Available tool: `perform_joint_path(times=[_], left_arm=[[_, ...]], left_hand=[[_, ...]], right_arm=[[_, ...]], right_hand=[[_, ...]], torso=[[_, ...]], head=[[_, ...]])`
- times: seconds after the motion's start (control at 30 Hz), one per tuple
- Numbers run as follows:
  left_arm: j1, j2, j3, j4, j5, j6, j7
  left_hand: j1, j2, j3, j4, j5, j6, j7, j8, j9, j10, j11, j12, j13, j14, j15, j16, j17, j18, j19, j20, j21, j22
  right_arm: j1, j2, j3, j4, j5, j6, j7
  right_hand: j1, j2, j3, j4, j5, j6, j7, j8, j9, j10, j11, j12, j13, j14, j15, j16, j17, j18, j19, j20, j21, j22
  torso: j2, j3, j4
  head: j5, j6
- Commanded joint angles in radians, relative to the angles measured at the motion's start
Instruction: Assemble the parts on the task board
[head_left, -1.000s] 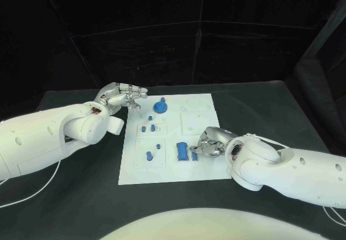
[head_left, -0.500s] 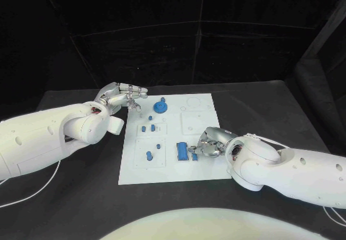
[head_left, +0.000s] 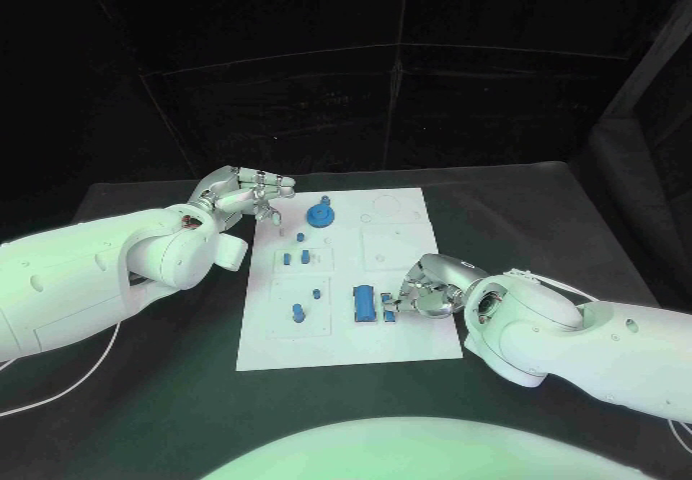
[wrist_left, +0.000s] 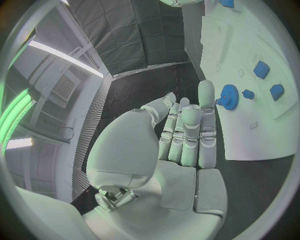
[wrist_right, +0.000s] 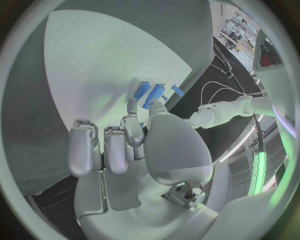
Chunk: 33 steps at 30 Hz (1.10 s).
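R hand (head_left: 420, 290) at task board (head_left: 404, 340) near edge, fingers on the blue block pair (head_left: 372, 303), grasp unclear – likely seating it. L hand (head_left: 242, 193) released, parked by gear (head_left: 320, 213).

Black bench (head_left: 173, 410), dark matte top, running back to a black backdrop. White task board (head_left: 411, 345) lies flat on it near the middle, long side running away from the robot. A thin white cable (head_left: 65, 385), possibly resting on the bench, curves at the near left.
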Motion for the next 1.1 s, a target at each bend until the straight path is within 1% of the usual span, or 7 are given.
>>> perform_joint_path(times=[0.03, 0.17, 0.2, 0.53, 0.83, 0.93, 1.1], left_arm=[[0.001, 0.0, 0.001, 0.001, 0.002, 0.011, 0.003], [0.001, 0.0, 0.001, 0.001, 0.002, 0.01, 0.001], [0.001, 0.0, 0.001, 0.001, 0.002, 0.01, 0.001], [0.001, 0.001, 0.001, 0.002, 0.002, 0.009, -0.002], [0.001, 0.002, 0.001, 0.001, 0.002, 0.009, -0.002], [0.001, 0.002, 0.001, 0.001, 0.002, 0.009, -0.002], [0.001, 0.002, 0.0, 0.0, 0.002, 0.009, -0.002]], left_hand=[[0.0, 0.011, -0.004, -0.001, 0.002, -0.007, 0.002, 0.005, -0.002, -0.007, -0.001, 0.005, 0.001, -0.009, 0.001, 0.001, -0.001, 0.013, 0.005, -0.001, -0.005, -0.001], [0.0, 0.011, -0.004, -0.001, 0.002, -0.007, 0.002, 0.005, -0.002, -0.007, -0.001, 0.005, 0.001, -0.009, 0.001, 0.001, -0.001, 0.013, 0.005, -0.001, -0.005, -0.001], [0.0, 0.011, -0.005, -0.001, 0.002, -0.007, 0.002, 0.005, -0.002, -0.008, -0.001, 0.006, 0.001, -0.009, 0.001, 0.002, -0.001, 0.013, 0.005, -0.001, -0.006, -0.001], [0.0, 0.012, -0.005, -0.001, 0.002, -0.007, 0.002, 0.006, -0.002, -0.008, -0.001, 0.006, 0.001, -0.009, 0.001, 0.002, -0.001, 0.013, 0.006, -0.001, -0.006, -0.002], [0.0, 0.012, -0.005, -0.001, 0.002, -0.007, 0.002, 0.006, -0.002, -0.008, -0.001, 0.006, 0.001, -0.009, 0.001, 0.002, -0.001, 0.013, 0.006, -0.001, -0.006, -0.002], [0.0, 0.012, -0.005, -0.001, 0.002, -0.007, 0.002, 0.006, -0.002, -0.008, -0.001, 0.006, 0.001, -0.009, 0.001, 0.002, -0.001, 0.013, 0.006, -0.001, -0.006, -0.002], [0.0, 0.012, -0.005, -0.001, 0.002, -0.007, 0.002, 0.006, -0.002, -0.008, -0.001, 0.006, 0.001, -0.009, 0.001, 0.002, -0.001, 0.013, 0.006, -0.001, -0.006, -0.002]], right_arm=[[0.001, -0.014, 0.0, 0.008, 0.043, 0.017, 0.084], [0.001, -0.027, 0.0, 0.011, 0.051, 0.052, 0.093], [0.001, -0.029, 0.0, 0.011, 0.052, 0.059, 0.094], [0.001, -0.027, 0.0, -0.002, 0.056, 0.11, 0.088], [0.001, 0.006, 0.0, -0.031, 0.041, 0.087, 0.063], [0.001, 0.012, 0.0, -0.04, 0.038, 0.077, 0.053], [0.001, 0.018, 0.0, -0.049, 0.036, 0.072, 0.042]], right_hand=[[0.022, -0.003, -0.003, -0.013, -0.012, -0.005, 0.005, -0.005, 0.001, -0.008, 0.002, -0.008, -0.002, 0.072, 0.002, 0.003, 0.106, -0.012, 0.0, 0.003, 0.001, -0.002], [0.049, -0.004, -0.01, -0.028, -0.034, -0.005, 0.006, -0.007, 0.0, -0.012, 0.003, -0.015, -0.006, 0.072, 0.003, 0.002, 0.105, -0.012, -0.001, 0.004, -0.001, -0.004], [0.053, -0.004, -0.011, -0.031, -0.038, -0.005, 0.006, -0.008, 0.0, -0.012, 0.003, -0.016, -0.007, 0.072, 0.003, 0.001, 0.105, -0.012, -0.002, 0.004, -0.001, -0.004], [0.084, 0.001, -0.015, -0.049, -0.045, -0.004, 0.006, -0.01, -0.001, -0.015, 0.003, -0.022, -0.009, 0.072, 0.003, 0.0, 0.104, -0.011, -0.002, 0.004, -0.002, -0.004], [0.095, 0.014, -0.015, -0.053, -0.047, -0.002, 0.005, -0.01, -0.001, -0.014, 0.002, -0.021, -0.007, 0.072, 0.003, 0.002, 0.106, -0.012, -0.001, 0.004, -0.001, -0.002], [0.094, 0.023, -0.016, -0.05, -0.047, 0.0, 0.005, -0.01, -0.001, -0.012, 0.002, -0.018, -0.005, 0.073, 0.003, 0.002, 0.107, -0.012, -0.001, 0.004, 0.0, 0.0], [0.091, 0.025, -0.017, -0.048, -0.048, 0.001, 0.005, -0.01, -0.001, -0.01, 0.002, -0.015, -0.003, 0.073, 0.003, 0.003, 0.108, -0.012, 0.0, 0.004, 0.001, 0.001]], torso=[[0.0, -0.0012, -0.0004], [0.0, -0.0007, -0.0007], [0.001, -0.0007, 0.0], [0.001, -0.0009, 0.0022], [0.001, -0.0004, 0.0017], [0.001, -0.0008, 0.0032], [0.001, -0.0009, 0.0008]], head=[[-0.002, 0.001], [-0.001, 0.001], [-0.004, 0.002], [-0.003, 0.001], [-0.002, -0.001], [-0.001, -0.002], [0.0, -0.004]])
